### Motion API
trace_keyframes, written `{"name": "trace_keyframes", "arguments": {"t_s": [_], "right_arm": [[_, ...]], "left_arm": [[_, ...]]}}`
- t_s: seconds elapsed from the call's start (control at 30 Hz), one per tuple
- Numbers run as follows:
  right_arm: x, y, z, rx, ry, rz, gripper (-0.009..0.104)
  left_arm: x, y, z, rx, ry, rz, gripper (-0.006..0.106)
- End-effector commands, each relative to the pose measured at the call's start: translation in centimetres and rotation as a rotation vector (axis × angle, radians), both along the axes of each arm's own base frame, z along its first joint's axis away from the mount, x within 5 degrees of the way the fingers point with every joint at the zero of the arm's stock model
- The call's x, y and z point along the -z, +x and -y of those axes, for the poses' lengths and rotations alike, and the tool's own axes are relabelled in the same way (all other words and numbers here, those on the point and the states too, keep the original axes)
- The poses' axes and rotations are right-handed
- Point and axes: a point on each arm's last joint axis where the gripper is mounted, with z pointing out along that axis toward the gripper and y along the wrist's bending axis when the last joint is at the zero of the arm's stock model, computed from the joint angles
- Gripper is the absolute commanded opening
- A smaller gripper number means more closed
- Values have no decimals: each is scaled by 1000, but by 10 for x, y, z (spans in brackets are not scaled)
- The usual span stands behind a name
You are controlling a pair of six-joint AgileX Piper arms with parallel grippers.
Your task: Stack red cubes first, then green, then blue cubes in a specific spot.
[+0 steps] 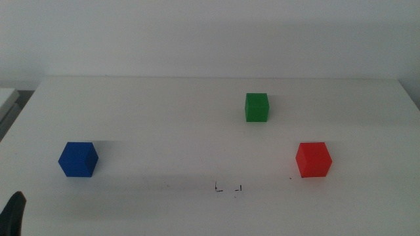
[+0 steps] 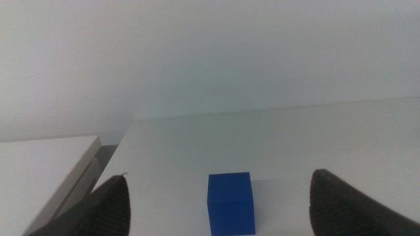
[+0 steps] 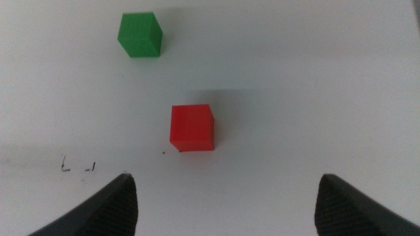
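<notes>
The red cube (image 1: 313,159) (image 3: 192,127) rests on the white table at the right. The green cube (image 1: 256,107) (image 3: 140,35) sits farther back, right of centre. At the left lies the blue cube (image 1: 78,159) (image 2: 230,202). Two tiny black corner marks frame the specific spot (image 1: 228,189) (image 3: 77,166) near the front centre, with nothing on it. My left gripper (image 2: 220,210) is open, its jaws wide apart with the blue cube ahead between them; only a dark tip of it (image 1: 13,213) shows in the middle view. My right gripper (image 3: 226,206) is open, short of the red cube.
The white table (image 1: 164,124) ends at a far edge against a pale wall. A grey ledge (image 2: 72,177) runs beside the table's left side. A lone small black dot (image 1: 291,177) lies just left of the red cube.
</notes>
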Motion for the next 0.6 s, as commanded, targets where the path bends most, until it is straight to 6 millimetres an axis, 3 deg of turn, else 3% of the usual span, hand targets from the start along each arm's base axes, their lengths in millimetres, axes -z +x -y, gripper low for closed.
{"name": "trace_keyframes", "arguments": {"t_s": [0.0, 0.27, 0.4, 0.57], "right_arm": [[-4, 18, -4, -15, -1, -44, 83], [-6, 70, -43, -75, -69, -141, 86], [6, 96, -68, -91, -105, -265, 90], [37, 132, -81, -76, -119, -390, 90]], "left_arm": [[-1, 0, 0, -4, 0, 18, 94], [-1, 0, 0, -4, 0, 18, 94], [-1, 0, 0, -4, 0, 18, 94], [-1, 0, 0, -4, 0, 18, 94]]}}
